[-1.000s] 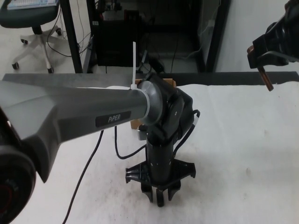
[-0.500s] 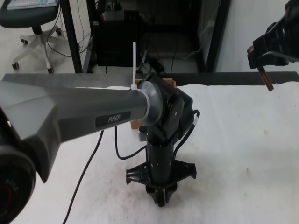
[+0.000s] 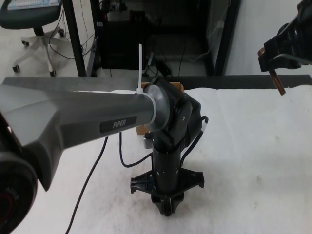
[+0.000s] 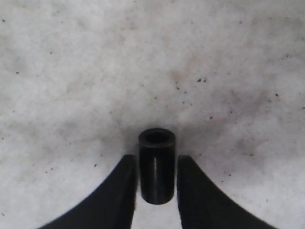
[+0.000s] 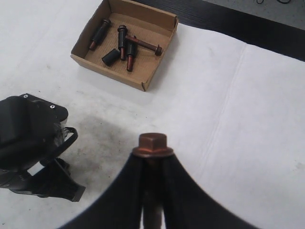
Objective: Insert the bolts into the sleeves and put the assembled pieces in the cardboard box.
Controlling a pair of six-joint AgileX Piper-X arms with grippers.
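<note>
Closing in from above, the left gripper [image 3: 167, 208] is pressing its two black fingers narrowly against the sides of a short black cylindrical sleeve [image 4: 157, 164]. The sleeve is sitting on the white padded bench cover [image 4: 71, 71], low in the middle of the high view, with its open end showing past the fingertips. That grip is probably securing the sleeve so it can be presented to a bolt.

The right gripper [image 5: 153, 160] is hanging in the upper right of the high view and pinching a copper-coloured hex-head bolt [image 5: 152, 143] just under its head, likely keeping it ready for insertion. In the upper left of the right wrist view, the brown cardboard box [image 5: 107, 71] is already holding several bolt-and-sleeve pieces [image 5: 125, 45].

Compared with a second ago, the left fingers are no longer spreading wide, while the right arm is sitting unchanged.
</note>
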